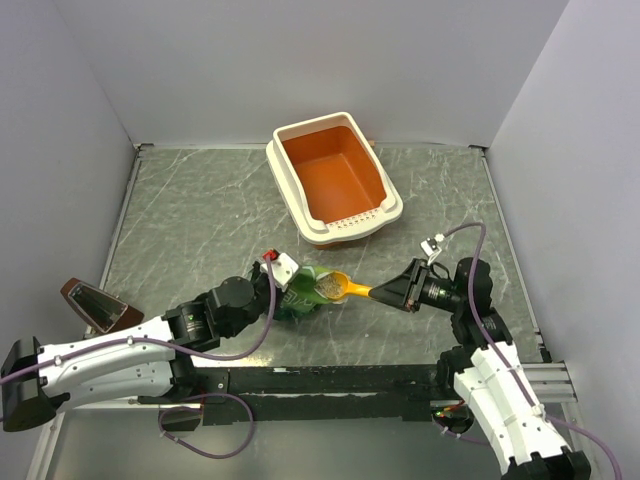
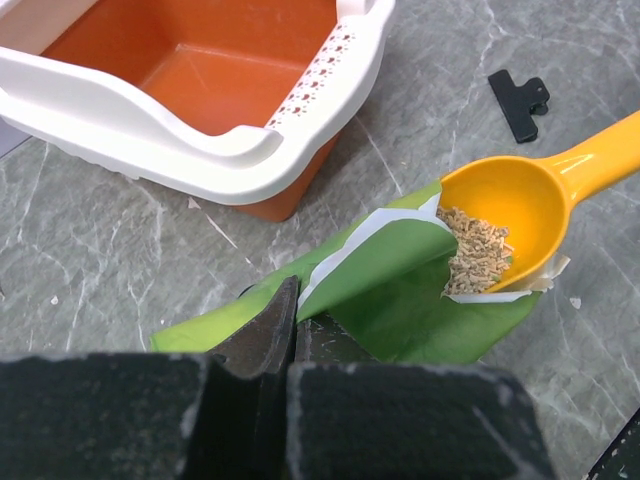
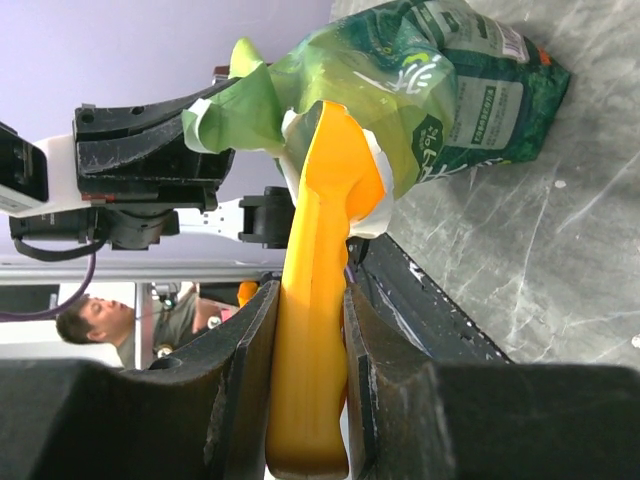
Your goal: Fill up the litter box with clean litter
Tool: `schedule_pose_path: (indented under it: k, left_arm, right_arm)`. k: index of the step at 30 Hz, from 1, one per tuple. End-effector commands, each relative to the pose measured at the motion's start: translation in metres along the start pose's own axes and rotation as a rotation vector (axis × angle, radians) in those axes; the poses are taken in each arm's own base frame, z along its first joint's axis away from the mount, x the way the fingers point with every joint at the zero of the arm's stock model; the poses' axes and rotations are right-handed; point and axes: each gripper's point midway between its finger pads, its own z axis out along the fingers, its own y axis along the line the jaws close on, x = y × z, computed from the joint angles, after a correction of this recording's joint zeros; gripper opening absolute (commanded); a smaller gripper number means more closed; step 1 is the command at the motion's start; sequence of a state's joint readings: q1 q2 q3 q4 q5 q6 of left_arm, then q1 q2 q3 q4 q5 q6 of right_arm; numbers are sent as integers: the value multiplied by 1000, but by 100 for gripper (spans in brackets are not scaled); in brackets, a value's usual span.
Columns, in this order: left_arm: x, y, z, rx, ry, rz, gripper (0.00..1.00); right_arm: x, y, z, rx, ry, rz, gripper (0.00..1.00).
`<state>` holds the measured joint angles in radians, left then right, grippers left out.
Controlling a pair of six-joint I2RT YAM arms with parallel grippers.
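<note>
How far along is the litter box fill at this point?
Done: the left gripper pinches the green bag open, and the scoop in the right gripper is loaded with clean litter. In hand: that scoopful, at the bag's mouth. Left: the litter box shows a bare orange floor, so carrying, tipping and probably more scoops remain.

litter box [image 1: 335,180]: cream rim, bare orange floor, upright, well beyond your scoop [image 1: 340,287] | clean litter [image 2: 475,250]: tan pellets heaped in its bowl

Bright, even light; blurred near fingers
</note>
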<state>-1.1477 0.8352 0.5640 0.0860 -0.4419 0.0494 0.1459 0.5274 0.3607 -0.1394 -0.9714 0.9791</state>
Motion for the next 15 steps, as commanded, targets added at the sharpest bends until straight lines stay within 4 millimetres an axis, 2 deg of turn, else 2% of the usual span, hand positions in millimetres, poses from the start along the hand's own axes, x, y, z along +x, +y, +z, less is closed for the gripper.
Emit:
schedule_pose_path:
  k: [1, 8, 15]
  left_arm:
    - [-9, -12, 2, 34, -19, -28, 1]
    - [-5, -13, 4, 30, -8, -25, 1]
    - [-4, -14, 4, 28, -9, -21, 1]
  right_arm:
    - [-3, -7, 1, -18, -59, 64, 0]
    - [3, -21, 1, -66, -105, 85, 0]
    - [8, -17, -4, -108, -141, 51, 0]
